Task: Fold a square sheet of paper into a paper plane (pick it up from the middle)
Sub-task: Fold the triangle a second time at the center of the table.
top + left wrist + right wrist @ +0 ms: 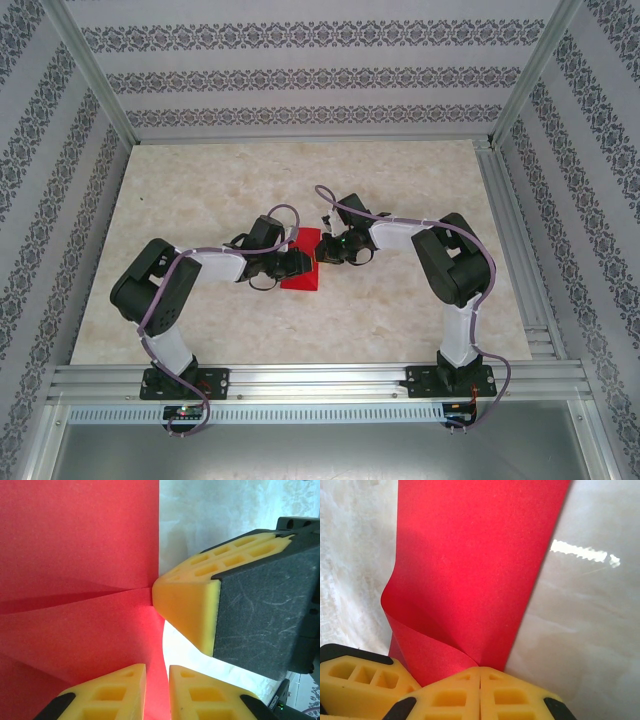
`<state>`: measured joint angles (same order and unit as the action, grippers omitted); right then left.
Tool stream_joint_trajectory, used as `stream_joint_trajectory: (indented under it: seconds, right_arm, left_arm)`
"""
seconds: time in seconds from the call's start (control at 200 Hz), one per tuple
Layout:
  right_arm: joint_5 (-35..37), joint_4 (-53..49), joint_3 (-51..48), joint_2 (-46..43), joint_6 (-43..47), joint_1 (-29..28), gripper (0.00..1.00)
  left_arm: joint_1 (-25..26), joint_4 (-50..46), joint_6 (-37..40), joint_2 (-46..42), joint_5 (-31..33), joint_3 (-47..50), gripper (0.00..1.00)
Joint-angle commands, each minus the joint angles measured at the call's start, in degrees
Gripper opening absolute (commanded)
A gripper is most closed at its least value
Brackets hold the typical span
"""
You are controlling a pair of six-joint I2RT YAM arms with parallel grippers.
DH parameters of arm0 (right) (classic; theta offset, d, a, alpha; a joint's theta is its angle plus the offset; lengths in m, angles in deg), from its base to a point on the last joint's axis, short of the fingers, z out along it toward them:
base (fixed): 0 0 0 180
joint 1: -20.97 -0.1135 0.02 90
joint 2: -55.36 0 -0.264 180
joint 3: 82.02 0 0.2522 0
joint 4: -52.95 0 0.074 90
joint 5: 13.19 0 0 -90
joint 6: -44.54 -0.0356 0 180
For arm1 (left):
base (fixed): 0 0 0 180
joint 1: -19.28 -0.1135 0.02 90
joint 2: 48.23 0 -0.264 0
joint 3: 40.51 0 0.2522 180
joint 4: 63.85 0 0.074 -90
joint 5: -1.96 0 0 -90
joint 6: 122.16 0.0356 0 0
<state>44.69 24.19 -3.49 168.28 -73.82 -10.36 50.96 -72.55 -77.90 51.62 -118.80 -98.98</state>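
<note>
While arms (215, 262) half hide the paper plane (300, 276), right gripper (480, 671) closed tight, left gripper (157, 675) narrow, grip unclear.

arms (165, 290): black joints, white links | cables (152, 325): purple | jaws: yellow pads (185, 605), black-backed

1. A desk (200, 310) with a pale marble pattern is seen.
2. It is enclosed on three sides by walls (300, 75) papered in grey floral stripes.
3. Aluminium rails (320, 378) are fixed along its near and right edges.
</note>
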Motion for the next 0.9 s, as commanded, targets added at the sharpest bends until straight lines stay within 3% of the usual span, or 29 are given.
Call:
stream_joint_trajectory:
  seconds: [0.0, 0.894]
  right_arm:
    - [1.22, -0.11, 0.81, 0.85, 1.39, 0.66, 0.08]
    - [1.18, 0.24, -0.26, 0.88, 0.69, 0.53, 0.09]
  left_arm:
    - [0.48, -0.44, 0.38, 0.61, 0.64, -1.58, 0.2]
    - [0.44, -3.47, 0.56, 1.84, 2.85, -1.88, 0.16]
